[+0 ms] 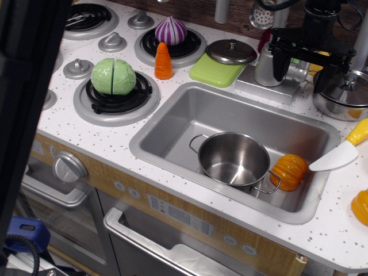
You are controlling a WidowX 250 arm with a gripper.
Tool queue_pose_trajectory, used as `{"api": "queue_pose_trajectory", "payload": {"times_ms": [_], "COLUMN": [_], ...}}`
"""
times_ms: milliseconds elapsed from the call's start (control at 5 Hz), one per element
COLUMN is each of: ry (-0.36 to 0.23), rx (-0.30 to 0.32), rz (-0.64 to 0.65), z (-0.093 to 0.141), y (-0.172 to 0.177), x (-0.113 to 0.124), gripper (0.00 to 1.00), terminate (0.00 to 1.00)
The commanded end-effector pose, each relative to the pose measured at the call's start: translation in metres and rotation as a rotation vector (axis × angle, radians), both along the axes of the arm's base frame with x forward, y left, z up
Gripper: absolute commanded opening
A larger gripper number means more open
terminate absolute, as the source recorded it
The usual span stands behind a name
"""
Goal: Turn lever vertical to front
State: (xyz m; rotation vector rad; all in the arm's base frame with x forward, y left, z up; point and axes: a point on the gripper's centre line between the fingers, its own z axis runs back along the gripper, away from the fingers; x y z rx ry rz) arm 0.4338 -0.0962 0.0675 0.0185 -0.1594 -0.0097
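The silver faucet base [264, 64] stands on a grey plate behind the sink. Its short side stub, with the lever [297, 71], points right, and only part of the lever shows. My black gripper [299, 73] hangs from above right at the stub. Its jaws are spread: the left fingertip [278, 68] is in front of the faucet base and the right fingertip [319, 78] is beyond the stub's end. The lever lies between them, and I cannot tell whether either finger touches it.
The sink [172, 123] holds a steel pot [233, 158] and an orange pumpkin [289, 171]. A lidded pot [345, 95] is right of the gripper, with a toy knife [342, 152] below it. A green board with a lid [221, 63], a carrot [164, 60], an onion [171, 30] and a cabbage [114, 76] lie to the left.
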Motion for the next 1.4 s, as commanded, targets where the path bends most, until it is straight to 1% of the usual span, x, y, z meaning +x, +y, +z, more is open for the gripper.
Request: {"api": "queue_pose_trajectory", "payload": {"times_ms": [0, 200, 400, 600, 800, 1000, 1200], "ry": [0.0, -0.086, -0.137, -0.22, -0.271, -0.342, -0.397], "rx": [0.0, -0.028, 0.021, 0.107, 0.18, 0.204, 0.225], "rz": [0.0, -0.074, -0.076, -0.036, 0.005, 0.036, 0.041], "z": [0.0, 0.006, 0.022, 0.039, 0.05, 0.059, 0.063], "y": [0.0, 0.009, 0.016, 0.01, -0.001, -0.01, -0.01], "x": [0.0, 0.01, 0.024, 0.024, 0.019, 0.023, 0.029], "gripper": [1.0, 1.0, 1.0, 1.0, 1.0, 1.0, 1.0], "terminate": [0.0, 0.0, 0.0, 0.0, 0.0, 0.0, 0.0]}}
